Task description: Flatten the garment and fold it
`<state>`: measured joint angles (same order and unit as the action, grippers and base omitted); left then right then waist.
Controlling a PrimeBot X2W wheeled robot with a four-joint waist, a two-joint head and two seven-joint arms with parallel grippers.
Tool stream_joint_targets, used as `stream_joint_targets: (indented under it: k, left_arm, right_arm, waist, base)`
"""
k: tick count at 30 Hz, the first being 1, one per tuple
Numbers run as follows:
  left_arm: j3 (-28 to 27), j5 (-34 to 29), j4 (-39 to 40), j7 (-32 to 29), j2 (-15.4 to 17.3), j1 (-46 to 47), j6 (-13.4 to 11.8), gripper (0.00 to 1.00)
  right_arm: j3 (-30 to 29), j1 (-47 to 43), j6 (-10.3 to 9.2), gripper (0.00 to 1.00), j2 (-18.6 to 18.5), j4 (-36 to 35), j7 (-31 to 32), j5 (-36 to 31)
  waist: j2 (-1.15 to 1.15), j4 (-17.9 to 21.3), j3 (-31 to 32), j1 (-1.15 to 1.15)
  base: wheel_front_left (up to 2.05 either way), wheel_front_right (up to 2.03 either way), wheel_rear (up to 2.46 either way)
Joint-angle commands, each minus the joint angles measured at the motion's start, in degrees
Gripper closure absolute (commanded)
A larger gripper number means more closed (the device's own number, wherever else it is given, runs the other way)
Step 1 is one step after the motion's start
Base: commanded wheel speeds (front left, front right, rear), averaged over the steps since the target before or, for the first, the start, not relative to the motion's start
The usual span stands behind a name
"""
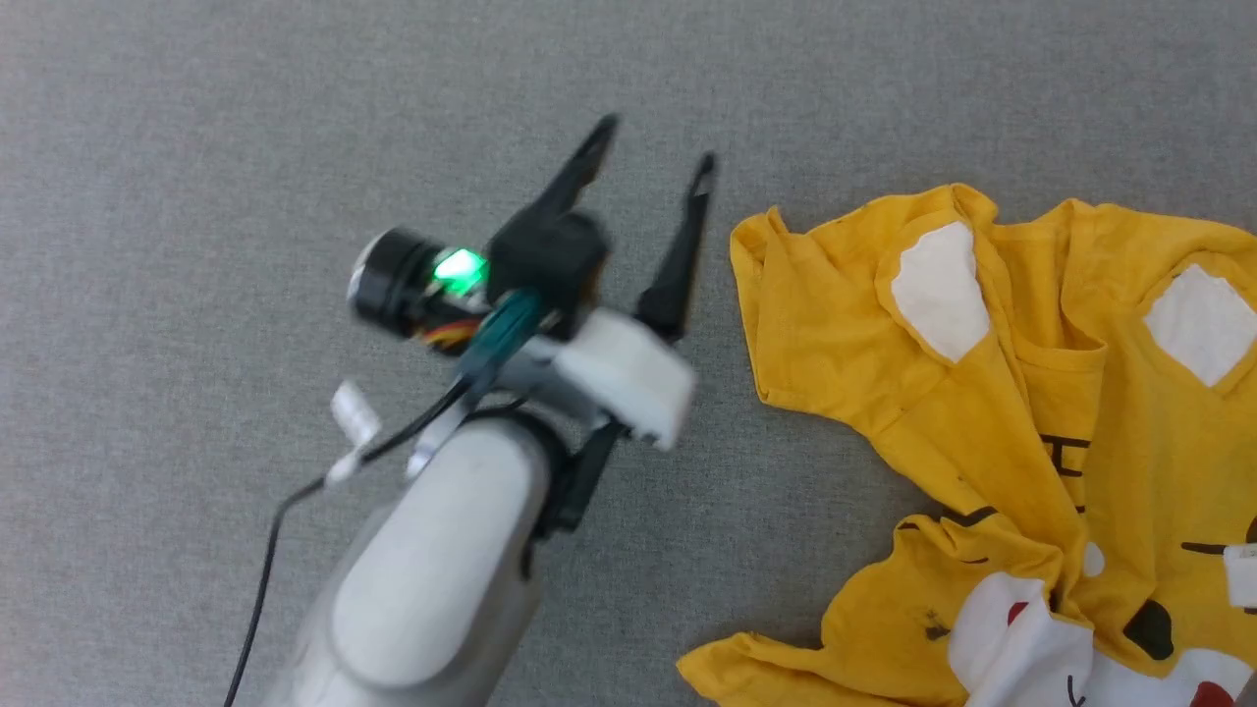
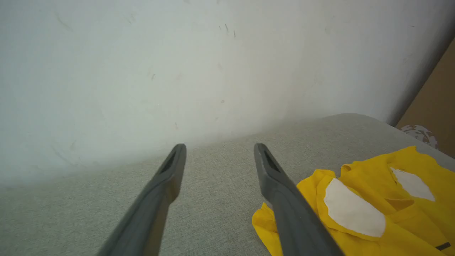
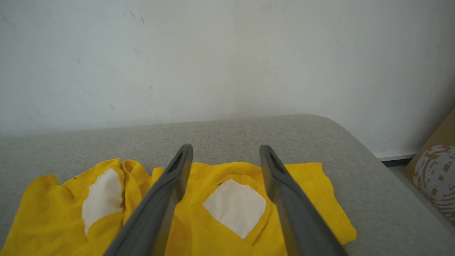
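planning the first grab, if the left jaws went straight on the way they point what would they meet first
Probably the grey fabric surface, then the white wall behind it. The garment lies off to the right of that line, so the open jaws would likely miss it; depth is unclear.

This looks like a bare test room or robot lab, not a lived-in home. A plain white wall (image 3: 227, 53), scuffed and marked, takes the upper half of both wrist views. Below it lies a tabletop (image 3: 249, 131) covered in grey woven cloth, with a rounded corner. A brown cardboard box (image 3: 440, 142) with white print stands at the right edge. In the head view, a pale robot arm (image 1: 432, 579) with loose cables rises from the lower left.
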<state>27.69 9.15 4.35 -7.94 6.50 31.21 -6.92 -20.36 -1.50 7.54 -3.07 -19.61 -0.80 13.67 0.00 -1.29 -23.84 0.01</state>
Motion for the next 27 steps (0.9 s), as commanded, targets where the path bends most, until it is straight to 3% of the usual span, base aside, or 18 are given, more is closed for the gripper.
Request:
stream_joint_targets:
  k: [1,4,8,13,27]
  left_arm:
    - [0.6,0.1,-0.8,-1.2,-0.5,1.2,0.5,0.00]
    - [3.4,1.8,-4.5,-7.0,-2.3,6.1,1.8,0.00]
    - [6.5,3.9,-9.2,-11.4,-3.3,9.4,1.1,0.00]
    - [8.4,5.3,-14.5,-12.1,-3.5,11.0,-1.3,0.00]
    - [13.1,9.5,-23.8,-15.4,-3.6,12.3,-4.7,0.00]
  right_arm:
    - [-0.2,0.9,-0.05,0.00,0.2,-0.2,-0.3,0.3]
    - [-0.7,1.6,-0.05,0.00,0.2,-0.4,0.1,0.4]
    - [-0.8,2.1,-0.05,0.00,0.2,-0.1,0.6,0.9]
    - [-0.7,2.4,-0.05,0.00,0.2,0.7,1.0,1.6]
    - [-0.3,2.8,-0.05,0.00,0.2,2.3,1.3,2.0]
  waist:
    - [0.00,0.0,-1.1,-0.01]
    - [0.00,0.2,-2.2,-0.01]
    - [0.00,1.1,-3.3,-0.01]
    - [0.00,1.9,-4.2,-0.01]
    - [0.00,2.3,-4.7,-0.01]
  base:
    - [0.00,0.00,0.00]
    - [0.00,0.00,0.00]
    - [0.00,0.00,0.00]
    - [0.00,0.00,0.00]
    - [0.00,0.00,0.00]
